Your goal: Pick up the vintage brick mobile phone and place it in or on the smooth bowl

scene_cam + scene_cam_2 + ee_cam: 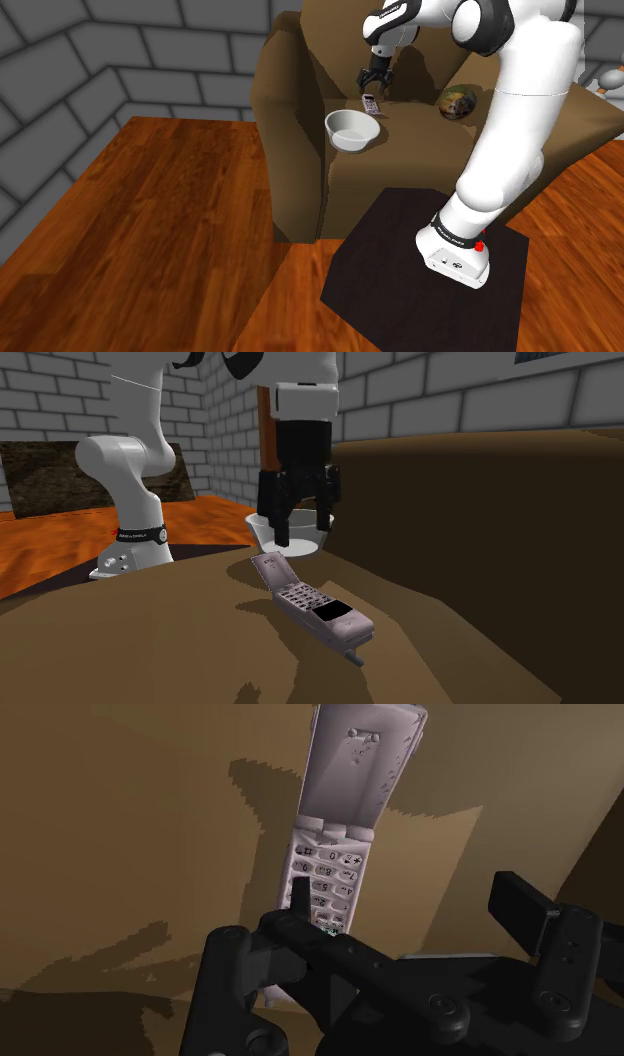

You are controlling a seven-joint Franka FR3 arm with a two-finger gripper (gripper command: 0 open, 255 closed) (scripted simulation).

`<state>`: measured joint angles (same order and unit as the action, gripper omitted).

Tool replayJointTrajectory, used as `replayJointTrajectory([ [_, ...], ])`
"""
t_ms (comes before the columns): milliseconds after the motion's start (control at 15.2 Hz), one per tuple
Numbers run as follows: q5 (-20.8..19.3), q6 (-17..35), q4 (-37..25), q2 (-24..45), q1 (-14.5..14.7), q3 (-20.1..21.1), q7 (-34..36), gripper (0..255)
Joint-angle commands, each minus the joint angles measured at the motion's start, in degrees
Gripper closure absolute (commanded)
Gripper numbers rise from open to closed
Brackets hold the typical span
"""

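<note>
Shoulder view: the pincer (374,82) hangs over the flip phone (370,103), which lies on the brown armchair (300,150) beside the white bowl (351,130). Second exterior view: the phone lies opened flat and is not held. Wrist view: the fingers (300,894) stand apart, one over the keypad, probably lining up a grasp.

Phone's screen end: in the wrist view the phone (335,854) runs under the gripper (405,894), whose black body covers that end.
Phone's flap: its tip is cut off by the picture's edge.
Phone's keys: too small to read in the shoulder view.
Bowl: in the second exterior view the bowl (258,530) stands behind the gripper's fingers; its middle is covered.
Round thing (457,103): near the back edge of the armchair (295,110) seat, too small to identify.
Arm (130,452): upper links cut off by the second exterior view's top edge.
</note>
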<state>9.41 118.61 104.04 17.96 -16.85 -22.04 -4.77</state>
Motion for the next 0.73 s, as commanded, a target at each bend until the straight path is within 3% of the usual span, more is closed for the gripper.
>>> replayJointTrajectory([
  [0,1.3,-0.5,-3.4,3.9,-1.4,-0.3,0.3,0],
  [198,2.8,-1.1,-7.4,8.5,-3.4,-0.6,0.5,0],
  [660,4.1,3.7,-5.0,10.9,-3.7,0.1,-0.3,0],
])
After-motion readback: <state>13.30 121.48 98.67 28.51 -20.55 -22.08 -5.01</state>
